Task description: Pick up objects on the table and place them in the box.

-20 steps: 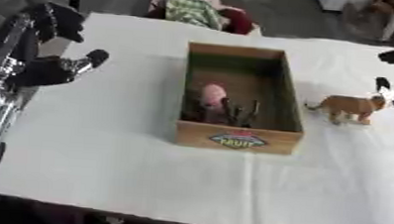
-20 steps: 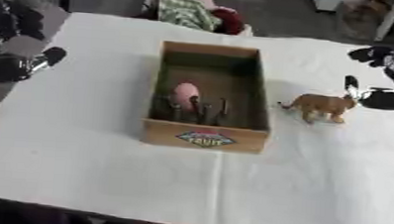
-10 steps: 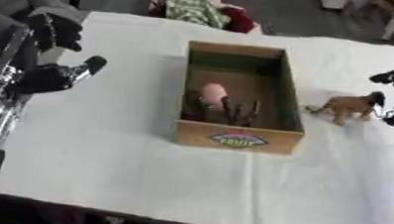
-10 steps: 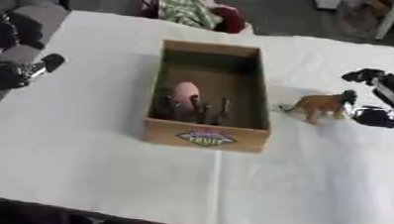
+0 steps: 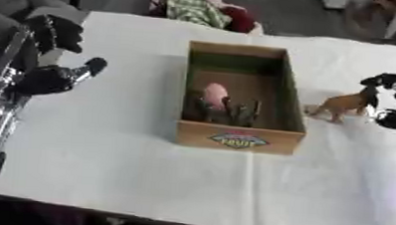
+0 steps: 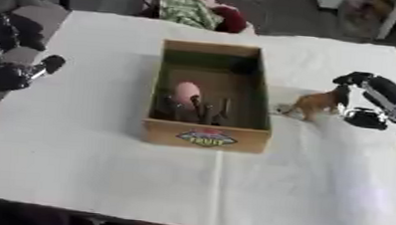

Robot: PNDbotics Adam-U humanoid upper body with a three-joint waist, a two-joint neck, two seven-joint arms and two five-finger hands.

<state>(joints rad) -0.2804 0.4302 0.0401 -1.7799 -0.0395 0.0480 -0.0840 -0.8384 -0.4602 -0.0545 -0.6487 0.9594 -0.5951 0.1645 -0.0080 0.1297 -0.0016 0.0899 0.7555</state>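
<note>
The right hand [image 6: 364, 98], fingers spread open, is closing in from 3 o'clock on the brown animal toy [image 6: 314, 103], now bracketing it; grasping looks imminent.

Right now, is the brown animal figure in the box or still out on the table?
Out. The brown animal figure stands upright on the white table, right of the box, by the right hand.
</note>
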